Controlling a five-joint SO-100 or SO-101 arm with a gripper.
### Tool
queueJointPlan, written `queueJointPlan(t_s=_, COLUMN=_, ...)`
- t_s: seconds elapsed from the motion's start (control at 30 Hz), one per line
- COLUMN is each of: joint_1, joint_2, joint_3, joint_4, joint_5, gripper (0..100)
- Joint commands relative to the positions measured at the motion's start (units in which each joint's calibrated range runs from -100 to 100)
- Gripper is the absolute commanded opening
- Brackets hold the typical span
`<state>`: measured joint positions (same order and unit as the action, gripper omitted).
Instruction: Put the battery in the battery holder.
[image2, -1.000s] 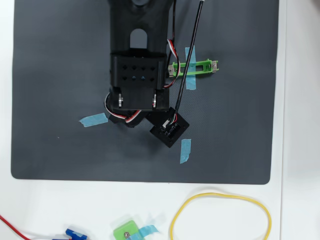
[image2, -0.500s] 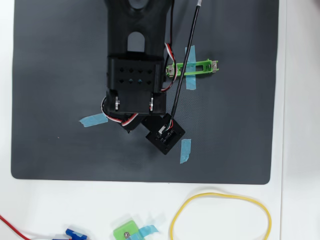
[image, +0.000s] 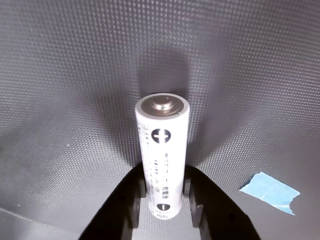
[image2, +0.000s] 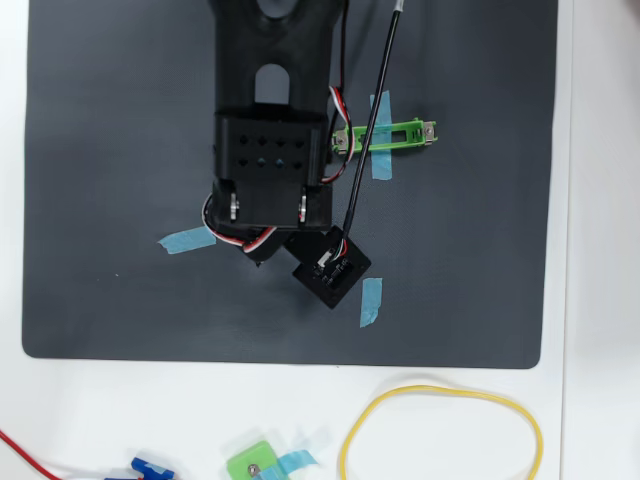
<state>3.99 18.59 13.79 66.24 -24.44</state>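
In the wrist view our claw (image: 164, 197) comes in from the bottom edge, its two dark fingers (image: 136, 192) pressed against the lower sides of the battery (image: 161, 150), so we read it as clenched on the battery. The battery runs straight out ahead of the claw, its plus mark and metal cap at the far end and the minus mark down between the fingers; gripping it low at one end leaves most of its length free, which we judge useful for laying it into a narrow slot. Below it lies the dark dotted mat (image: 60, 75), and a scrap of blue tape (image: 270, 191) sits on the mat to the right of the claw, near but not touching. The holder does not show here. In the overhead view the black arm (image2: 270, 160) covers the claw and the battery, so neither can be seen from above. The green battery holder (image2: 392, 134) lies to the right of the arm, close beside it, pinned to the mat by a strip of blue tape (image2: 381, 150) across it, most likely so it will not slide when the battery is pushed in. A black cable crosses over its left part. We judge the battery is held but not yet at the holder, so a move to the right comes next.
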Motion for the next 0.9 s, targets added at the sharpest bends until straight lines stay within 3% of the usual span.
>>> queueJointPlan(t_s=0.0, joint_1=-2.3, joint_2=-4.0, joint_3=0.7, joint_4=0.7, joint_5=2.3, gripper=0)
queueJointPlan(t_s=0.6, joint_1=-16.6, joint_2=-45.8, joint_3=33.9, joint_4=-12.9, joint_5=12.2, gripper=0)
queueJointPlan(t_s=0.87, joint_1=-23.8, joint_2=-50.2, joint_3=39.2, joint_4=-14.8, joint_5=13.3, gripper=0)
